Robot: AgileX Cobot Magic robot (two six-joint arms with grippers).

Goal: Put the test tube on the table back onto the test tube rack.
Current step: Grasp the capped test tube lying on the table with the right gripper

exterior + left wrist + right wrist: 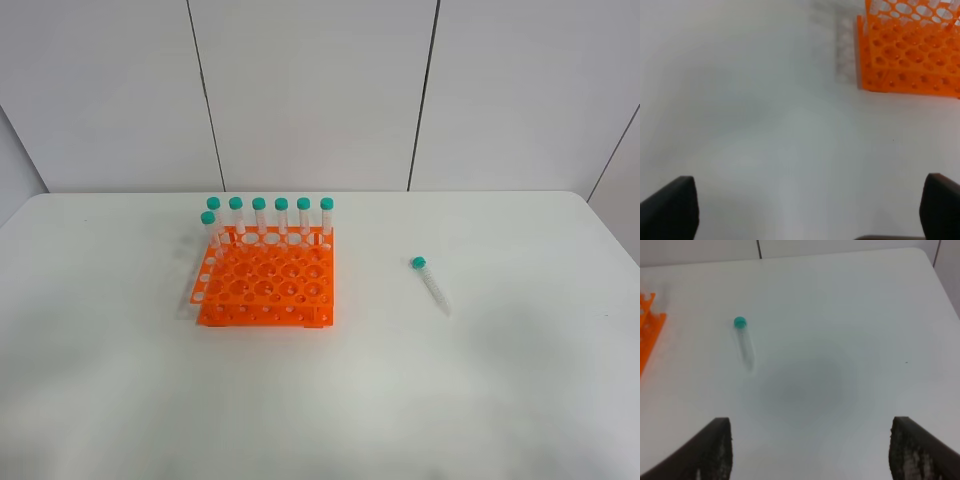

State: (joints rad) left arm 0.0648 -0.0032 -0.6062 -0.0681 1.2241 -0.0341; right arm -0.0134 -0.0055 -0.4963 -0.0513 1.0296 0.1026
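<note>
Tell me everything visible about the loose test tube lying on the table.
The test tube is slim, clear, plastic-looking, with a teal-green cap and a tapered tip. It lies flat on the white table, right of the orange rack and apart from it, cap toward the far edge. Only the table touches it.

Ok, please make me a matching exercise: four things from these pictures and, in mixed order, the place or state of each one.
Things:
1. loose test tube
2. test tube rack
3. seven capped tubes
4. right pincer

Places or states:
A. upright in the rack
B. open, holding nothing
C. lying on the table, right of the rack
D. orange, standing on the table

Pairs: 1-C, 2-D, 3-A, 4-B
</note>
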